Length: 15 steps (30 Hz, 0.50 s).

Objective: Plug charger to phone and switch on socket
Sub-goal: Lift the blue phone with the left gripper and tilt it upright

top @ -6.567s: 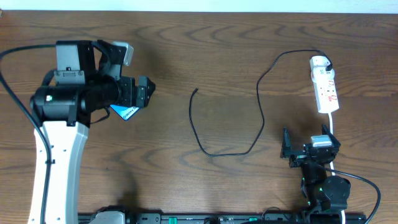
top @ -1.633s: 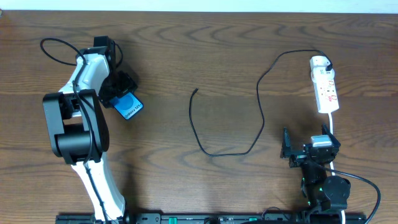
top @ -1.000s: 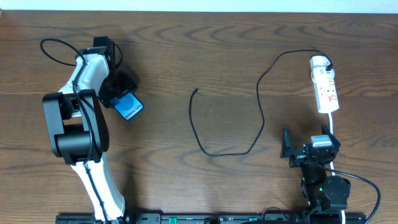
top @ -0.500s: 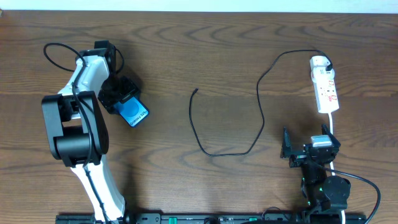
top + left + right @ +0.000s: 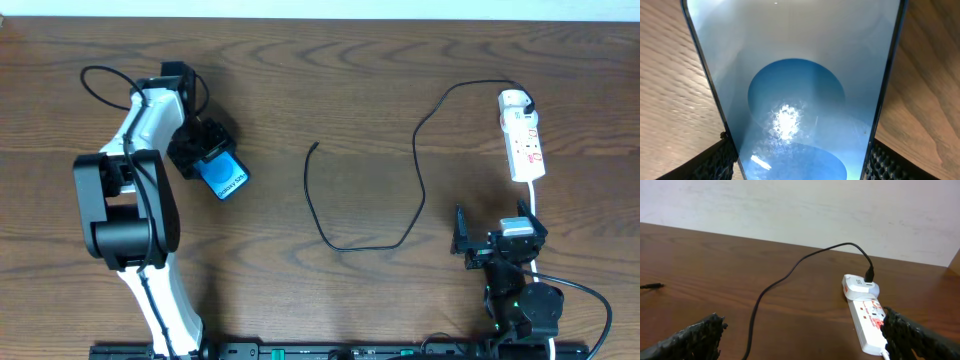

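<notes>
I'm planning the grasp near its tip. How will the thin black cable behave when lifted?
Probably floppy: the cable lies in loose curves on the table, so it should sag and trail. Likely light, being so thin. Its far end sits in the adapter, so a hard pull might drag the power strip.

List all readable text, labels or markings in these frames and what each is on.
"Galaxy S25": white text on the phone screen, overhead view; anything after the "S25" is too small to read.
Red print on the power strip: too small and blurred to read in both the overhead and right wrist views.
Left wrist view: the phone screen shows only a blue circle and glare, no text.
No other text is visible.
</notes>
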Each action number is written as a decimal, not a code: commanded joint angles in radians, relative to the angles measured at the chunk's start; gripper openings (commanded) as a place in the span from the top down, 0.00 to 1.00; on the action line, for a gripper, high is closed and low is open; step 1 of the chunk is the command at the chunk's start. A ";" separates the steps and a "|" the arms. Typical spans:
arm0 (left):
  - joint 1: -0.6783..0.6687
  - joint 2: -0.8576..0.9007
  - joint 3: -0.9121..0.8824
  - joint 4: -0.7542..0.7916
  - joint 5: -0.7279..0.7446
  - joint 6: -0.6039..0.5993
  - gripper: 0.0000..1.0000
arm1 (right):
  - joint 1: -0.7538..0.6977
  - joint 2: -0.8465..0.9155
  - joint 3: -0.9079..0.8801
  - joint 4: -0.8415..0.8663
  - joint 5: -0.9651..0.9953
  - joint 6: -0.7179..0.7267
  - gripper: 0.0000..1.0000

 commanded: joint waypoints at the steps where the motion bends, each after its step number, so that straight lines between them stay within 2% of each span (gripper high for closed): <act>1: -0.024 -0.030 -0.018 0.001 -0.006 0.006 0.35 | 0.006 -0.005 -0.002 -0.004 0.004 0.012 0.01; 15: -0.155 -0.030 -0.025 0.001 -0.063 0.084 0.35 | 0.006 -0.005 -0.002 -0.004 0.004 0.012 0.01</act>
